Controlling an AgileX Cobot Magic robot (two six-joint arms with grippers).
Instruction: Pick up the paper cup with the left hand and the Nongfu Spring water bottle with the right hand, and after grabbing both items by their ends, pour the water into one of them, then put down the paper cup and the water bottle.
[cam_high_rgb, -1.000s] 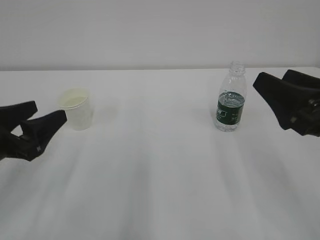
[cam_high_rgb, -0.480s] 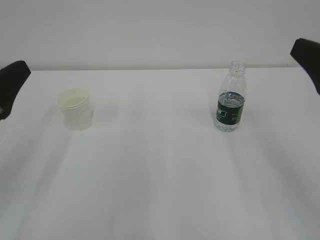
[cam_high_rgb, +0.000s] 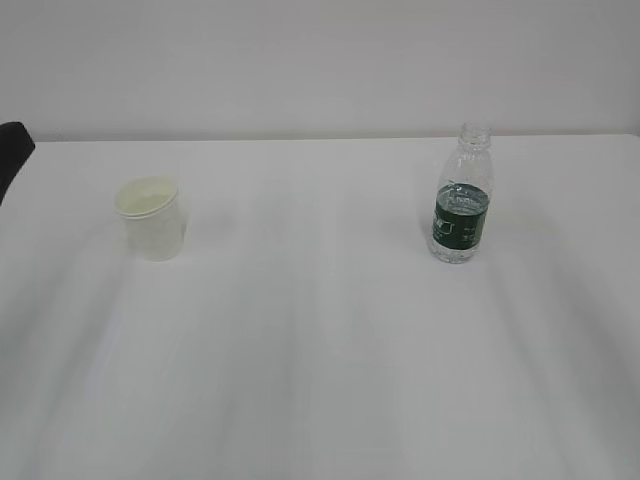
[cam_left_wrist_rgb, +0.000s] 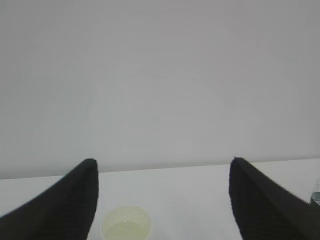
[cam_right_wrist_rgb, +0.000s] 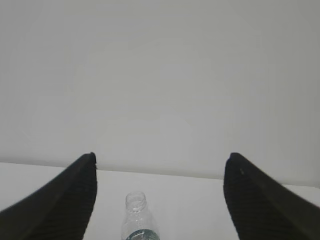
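Since the earlier frames both arms have drawn back from the desk (cam_high_rgb: 320, 360): the right hand (cam_right_wrist_rgb: 160, 200) has left the exterior view altogether, and of the left hand (cam_left_wrist_rgb: 162, 200) only a dark sliver shows at that view's left edge. The paper cup (cam_high_rgb: 152, 218) and the Nongfu Spring water bottle (cam_high_rgb: 463, 195) stand upright where they were, well apart on the white desk, neither one touched.

In the left wrist view the black jaws stand wide and hold nothing; the paper cup sits below and ahead of them, in the gap but nearer the left jaw, its cream inside showing. In the right wrist view the jaws are likewise spread wide and hold nothing; the bottle's capless neck rises low in the gap, also nearer the left jaw. The water (cam_high_rgb: 463, 200) reaches the upper part of the green label band.
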